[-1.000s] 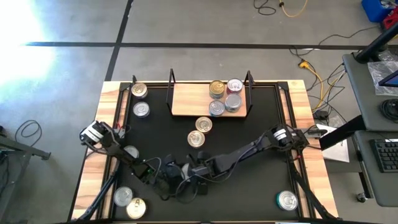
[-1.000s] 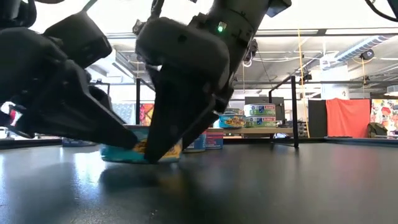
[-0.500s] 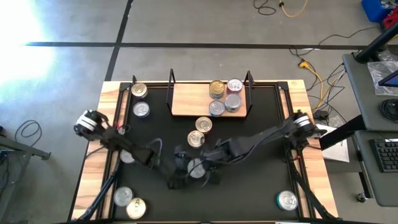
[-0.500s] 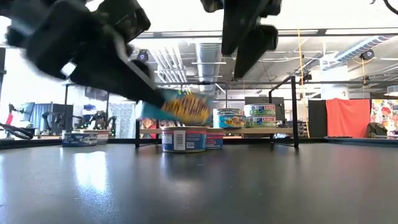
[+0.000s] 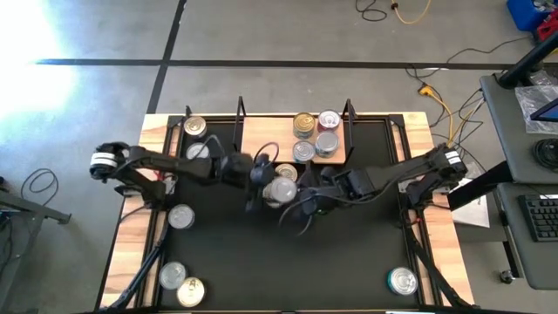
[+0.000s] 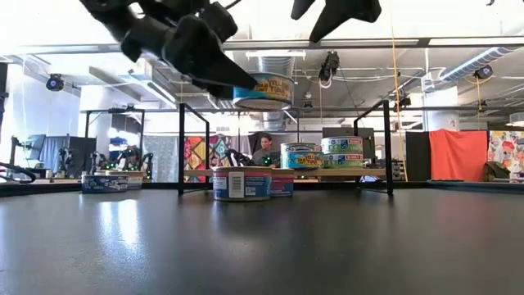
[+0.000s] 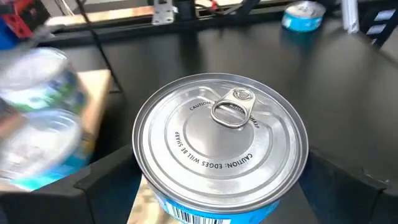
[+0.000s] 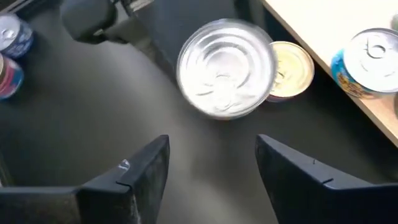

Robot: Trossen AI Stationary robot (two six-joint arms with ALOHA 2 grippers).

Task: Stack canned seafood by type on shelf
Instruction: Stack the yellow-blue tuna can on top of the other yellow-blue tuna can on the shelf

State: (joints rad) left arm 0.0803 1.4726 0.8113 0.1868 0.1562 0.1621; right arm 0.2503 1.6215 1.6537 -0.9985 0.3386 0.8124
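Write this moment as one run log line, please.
left gripper: holds silver-lid tin lifted above table, near shelf | right gripper: open, empty, close by

Seen from above, our left arm reaches in from the left edge of the table toward its middle, forearm nearly level. Its left claw is raised off the surface and clamps a silver-lidded tin between its two dark fingers. Our right arm stretches in from the right side, its right claw just beside the left one, fingers parted and holding nothing.
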